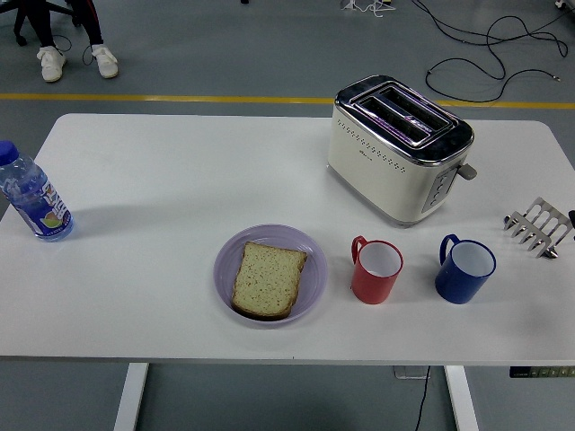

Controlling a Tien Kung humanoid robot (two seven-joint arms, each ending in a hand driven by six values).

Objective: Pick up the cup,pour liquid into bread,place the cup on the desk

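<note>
Head view shows only the tip of the right robot hand (state untellable); red cup (376,271) and blue cup (464,269) stand right of bread (268,279) on its plate (314,260).

Person (76,45) cut off above the shoes; cup interiors unreadable.

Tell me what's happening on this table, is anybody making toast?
Nobody is touching anything right now, and only the tip of the right robot hand is in view. A slice of bread lies on a purple plate near the front of the white table. A red cup and a blue cup stand upright to its right, untouched. Behind them sits a cream toaster with empty slots. A water bottle stands at the left edge, a metal rack at the right.
</note>
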